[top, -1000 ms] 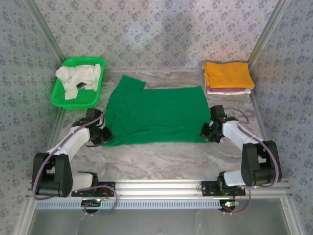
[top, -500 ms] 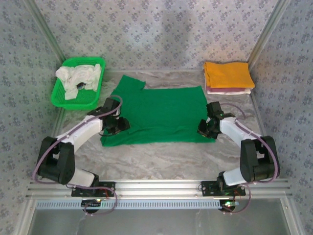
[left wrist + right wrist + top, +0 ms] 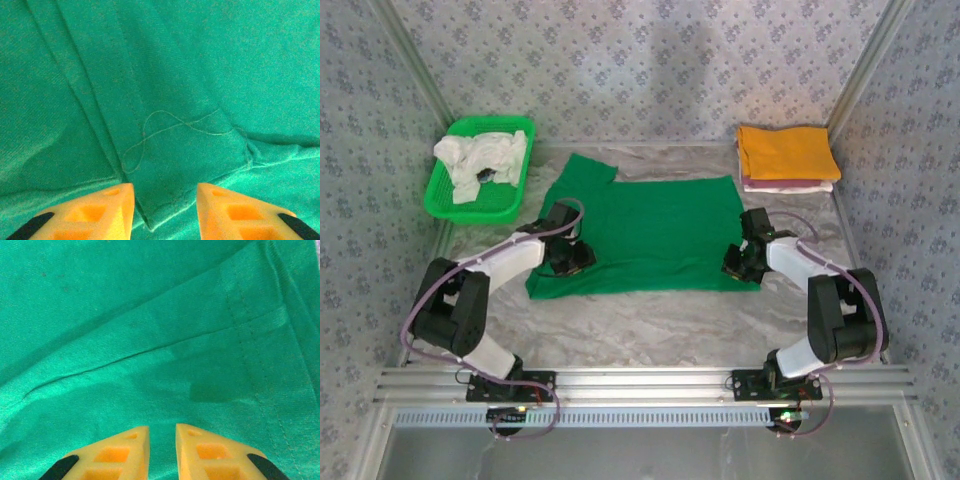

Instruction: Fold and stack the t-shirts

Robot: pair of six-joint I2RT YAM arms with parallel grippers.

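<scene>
Worktop [image 3: 650,320] with a grey marbled surface, carrying a bright green cloth t-shirt [image 3: 650,235] spread flat at centre frame. Soft, light and limp, the shirt would likely sag and slide unless taken at hems or corners, both ends together. Folded orange-yellow cloth t-shirt [image 3: 785,152] tops the stack at upper right. Left fingers [image 3: 112,205], yellow, stand apart over a folded hem at the shirt's left edge. Right fingers [image 3: 130,445] nearly meet at its right edge; whether they pinch cloth cannot be told.
</scene>
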